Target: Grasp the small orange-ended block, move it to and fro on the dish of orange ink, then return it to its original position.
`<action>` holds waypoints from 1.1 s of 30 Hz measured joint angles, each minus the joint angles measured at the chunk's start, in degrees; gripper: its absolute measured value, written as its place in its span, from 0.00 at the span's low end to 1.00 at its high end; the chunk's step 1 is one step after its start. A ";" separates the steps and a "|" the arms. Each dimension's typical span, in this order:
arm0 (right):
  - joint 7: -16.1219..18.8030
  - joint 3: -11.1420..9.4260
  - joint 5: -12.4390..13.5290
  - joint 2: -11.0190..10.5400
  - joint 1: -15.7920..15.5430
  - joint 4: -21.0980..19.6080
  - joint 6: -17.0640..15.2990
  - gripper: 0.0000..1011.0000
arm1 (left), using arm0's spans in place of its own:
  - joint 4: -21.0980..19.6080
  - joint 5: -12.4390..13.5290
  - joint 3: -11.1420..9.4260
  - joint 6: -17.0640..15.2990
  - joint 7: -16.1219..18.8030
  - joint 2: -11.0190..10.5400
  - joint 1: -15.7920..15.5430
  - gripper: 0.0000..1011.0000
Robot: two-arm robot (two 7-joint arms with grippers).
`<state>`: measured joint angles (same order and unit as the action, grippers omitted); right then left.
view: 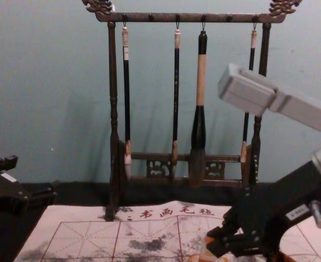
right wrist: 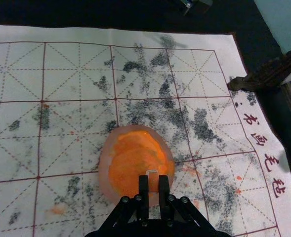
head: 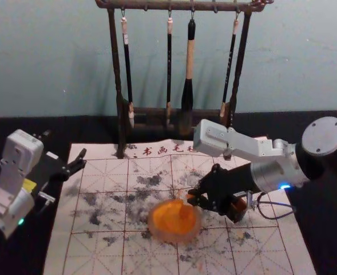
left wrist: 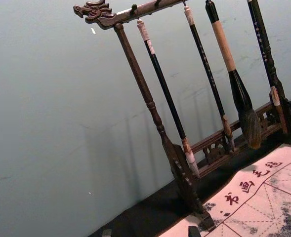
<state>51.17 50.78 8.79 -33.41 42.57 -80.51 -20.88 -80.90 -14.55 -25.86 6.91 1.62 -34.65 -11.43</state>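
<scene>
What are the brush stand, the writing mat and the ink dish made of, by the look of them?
The brush stand looks like dark varnished wood: turned posts, carved ends, a slight sheen. The writing mat seems to be matte cloth or felt, with soft ripples and soaked-in stains. The ink dish has a smooth, see-through rim, so glass or clear plastic; I can't tell which.

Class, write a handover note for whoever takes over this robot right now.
Right gripper: closed on the small block, at the dish of orange ink.
Left gripper: open and empty, idle by the mat's left edge.
Done: block grasped and brought to the dish. Whether any strokes are made, I can't tell.
Left: finish moving it to and fro, then return it to its original position.
</scene>
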 joint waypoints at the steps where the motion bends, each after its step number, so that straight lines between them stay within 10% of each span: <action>1: 0.04 -0.18 0.24 -0.46 -0.30 -0.63 -0.04 0.09 | 0.00 0.00 0.00 0.00 0.00 0.00 0.00 0.99; 16: 1.26 -0.12 1.77 -3.42 -2.69 -5.50 0.00 0.09 | 0.00 0.00 0.00 0.00 0.00 0.00 0.00 0.99; 33: 1.59 1.42 1.73 -0.96 -1.06 -3.84 0.04 0.09 | 0.00 0.00 0.00 0.00 0.00 0.00 0.00 0.99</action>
<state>52.75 52.20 10.52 -34.37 41.51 -84.35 -20.84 -80.90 -14.55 -25.86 6.91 1.62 -34.64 -11.43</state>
